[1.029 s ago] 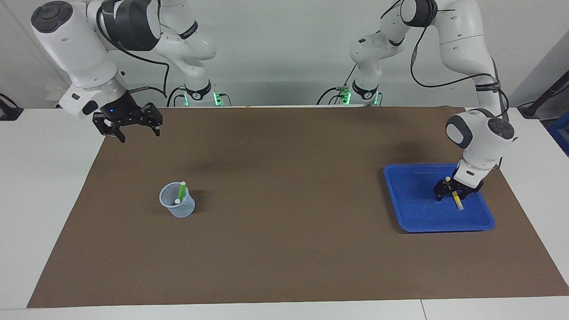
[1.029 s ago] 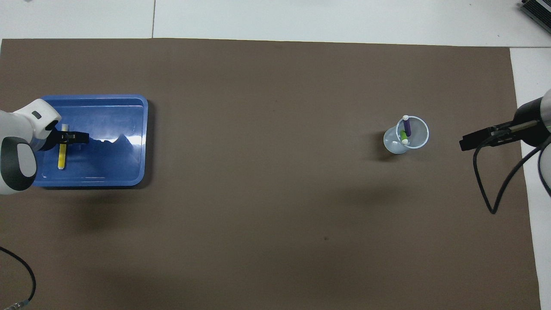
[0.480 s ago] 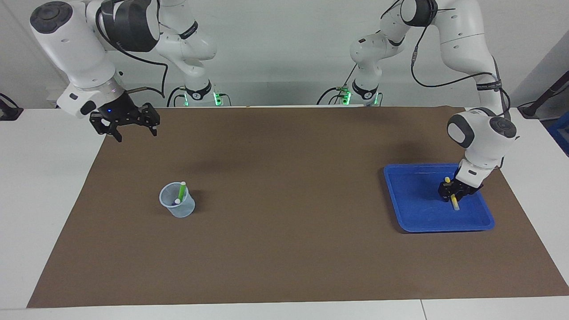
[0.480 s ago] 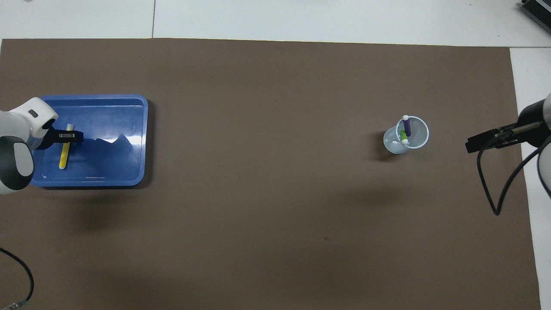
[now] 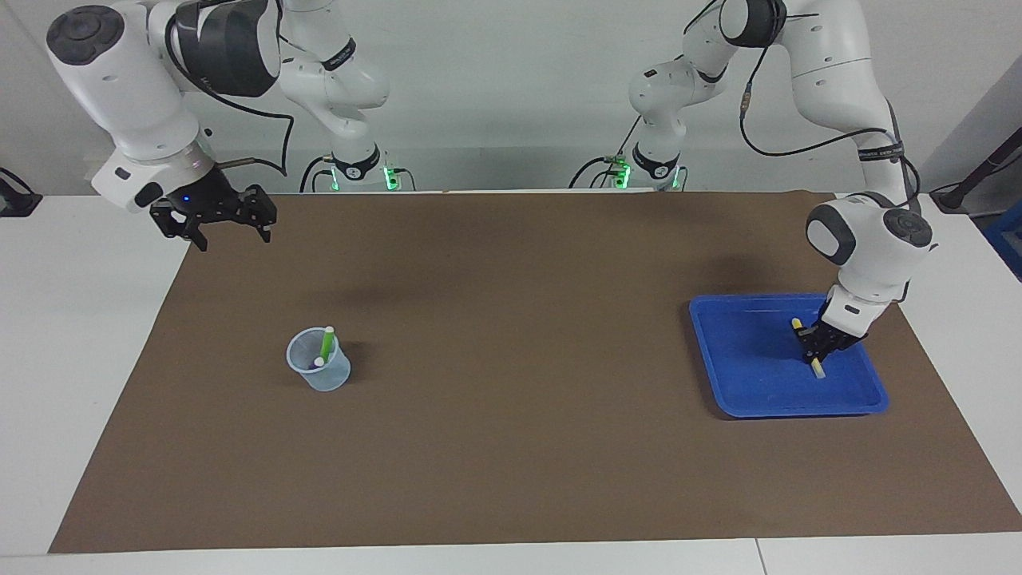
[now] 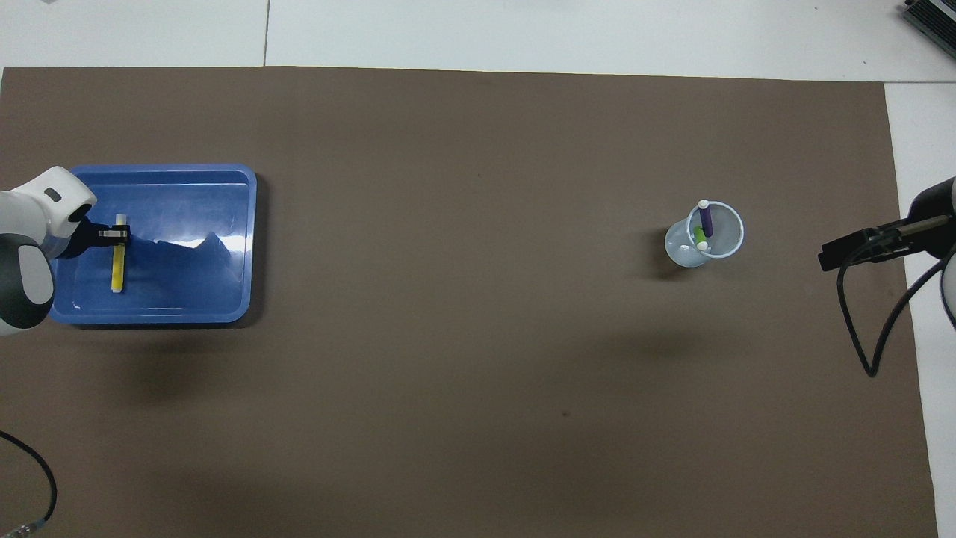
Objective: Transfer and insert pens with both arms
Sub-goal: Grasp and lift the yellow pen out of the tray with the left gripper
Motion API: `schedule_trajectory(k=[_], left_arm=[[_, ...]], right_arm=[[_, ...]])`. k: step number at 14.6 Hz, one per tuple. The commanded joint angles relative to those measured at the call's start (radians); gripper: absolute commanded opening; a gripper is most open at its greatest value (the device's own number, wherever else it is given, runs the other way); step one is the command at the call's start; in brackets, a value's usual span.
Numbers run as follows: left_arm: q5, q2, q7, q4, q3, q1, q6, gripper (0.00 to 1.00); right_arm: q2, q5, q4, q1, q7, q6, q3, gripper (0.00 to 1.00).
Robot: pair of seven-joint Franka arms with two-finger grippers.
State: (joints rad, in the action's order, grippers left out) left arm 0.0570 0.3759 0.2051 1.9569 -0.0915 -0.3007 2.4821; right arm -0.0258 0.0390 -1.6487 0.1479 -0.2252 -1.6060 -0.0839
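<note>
Overhead view shows purple pen (image 6: 706,221) in cup (image 6: 718,246); facing doesn't. Left gripper (image 5: 817,354) pinches yellow pen (image 5: 806,346); right gripper (image 5: 233,232) spread.

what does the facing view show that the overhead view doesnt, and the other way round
Only the facing view shows both white jointed arms whole, their bases, and the right gripper with open fingers, raised over the brown mat's edge.

Only the overhead view shows the purple marker pen plainly, standing in the clear plastic cup beside the green marker pen.

Both show the left gripper shut on the yellow marker pen low in the blue plastic tray, and the cup toward the right arm's end.
</note>
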Motion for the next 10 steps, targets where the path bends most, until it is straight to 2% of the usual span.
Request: schedule_trajectory(k=[1, 4, 7, 10], left_arm=[[0.014, 0.017, -0.013, -0.030, -0.005, 0.002, -0.041, 0.00], [-0.011, 0.040, -0.015, -0.123, -0.007, 0.008, -0.144, 0.00], [-0.118, 0.078, -0.047, -0.284, -0.005, 0.023, -0.302, 0.00], [-0.216, 0.104, -0.284, -0.395, -0.008, 0.057, -0.414, 0.00]], right_arm=[[0.000, 0.031, 0.010, 0.015, -0.029, 0.011, -0.011, 1.00], [0.001, 0.049, 0.003, 0.012, -0.028, -0.006, -0.013, 1.00], [0.006, 0.038, -0.006, 0.015, -0.051, -0.026, -0.014, 1.00], [0.004, 0.033, -0.003, -0.001, -0.045, -0.015, -0.020, 1.00]])
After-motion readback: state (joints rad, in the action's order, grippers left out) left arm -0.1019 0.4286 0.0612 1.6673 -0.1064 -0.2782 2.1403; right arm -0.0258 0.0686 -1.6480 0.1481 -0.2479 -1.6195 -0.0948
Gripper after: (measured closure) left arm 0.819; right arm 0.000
